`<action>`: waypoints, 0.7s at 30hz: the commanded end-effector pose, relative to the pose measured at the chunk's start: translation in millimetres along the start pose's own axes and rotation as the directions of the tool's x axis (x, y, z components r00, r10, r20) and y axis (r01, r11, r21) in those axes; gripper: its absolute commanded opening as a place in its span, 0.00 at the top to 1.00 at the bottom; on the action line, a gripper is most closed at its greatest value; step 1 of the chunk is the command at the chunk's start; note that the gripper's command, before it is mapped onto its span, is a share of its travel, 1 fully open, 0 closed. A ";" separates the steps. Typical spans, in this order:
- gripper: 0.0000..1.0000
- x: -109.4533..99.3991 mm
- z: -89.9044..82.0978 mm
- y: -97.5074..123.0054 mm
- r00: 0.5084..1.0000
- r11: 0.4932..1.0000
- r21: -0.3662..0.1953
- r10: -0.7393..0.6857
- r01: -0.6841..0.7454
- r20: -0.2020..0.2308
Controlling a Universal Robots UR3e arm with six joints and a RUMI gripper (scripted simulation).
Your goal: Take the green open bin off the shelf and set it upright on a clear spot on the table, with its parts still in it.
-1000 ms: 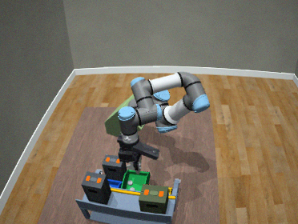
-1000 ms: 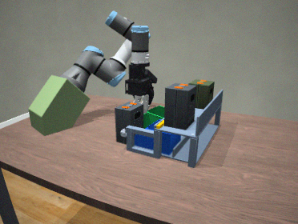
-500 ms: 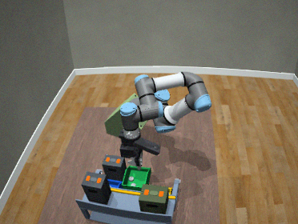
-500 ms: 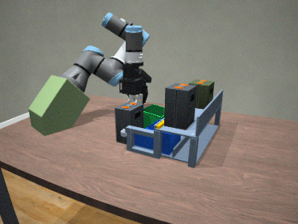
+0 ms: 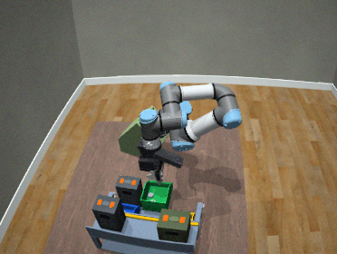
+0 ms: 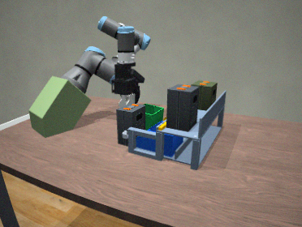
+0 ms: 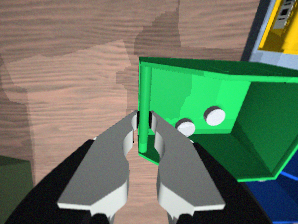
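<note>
The green open bin [image 5: 161,192] [image 6: 154,117] [image 7: 200,92] is beside the open side of the grey-blue shelf [image 5: 136,229] [image 6: 212,114], on the arm's side. My gripper [image 5: 159,181] [image 7: 144,112] is shut on the rim of the bin's near wall, one jaw on each side. Two white round parts [image 5: 150,194] [image 7: 215,115] lie on the bin's floor. The bin's far end overlaps the shelf edge in the wrist view. The bin's underside is hidden behind a dark case in the exterior view, so its height is hard to tell.
A dark grey case [image 5: 129,191] [image 6: 131,126] stands close beside the bin. Another dark case [image 5: 109,214] [image 6: 182,109] and an olive case [image 5: 174,228] [image 6: 209,96] stand on the shelf. A blue bin [image 5: 130,208] [image 7: 265,200] is below. A light green block [image 5: 130,141] [image 6: 61,107] stands near the arm's base.
</note>
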State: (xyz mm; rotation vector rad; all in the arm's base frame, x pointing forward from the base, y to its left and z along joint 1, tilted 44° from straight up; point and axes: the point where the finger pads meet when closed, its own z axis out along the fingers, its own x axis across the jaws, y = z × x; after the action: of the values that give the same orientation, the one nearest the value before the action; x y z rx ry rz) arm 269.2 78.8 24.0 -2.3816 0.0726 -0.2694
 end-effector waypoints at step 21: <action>1.00 8.1 -1.2 0.4 1.000 1.000 -0.002 -0.001 0.001 -0.003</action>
State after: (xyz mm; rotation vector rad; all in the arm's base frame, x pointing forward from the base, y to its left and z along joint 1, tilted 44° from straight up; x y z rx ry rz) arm 277.2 77.2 26.1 -2.3819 0.0736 -0.2721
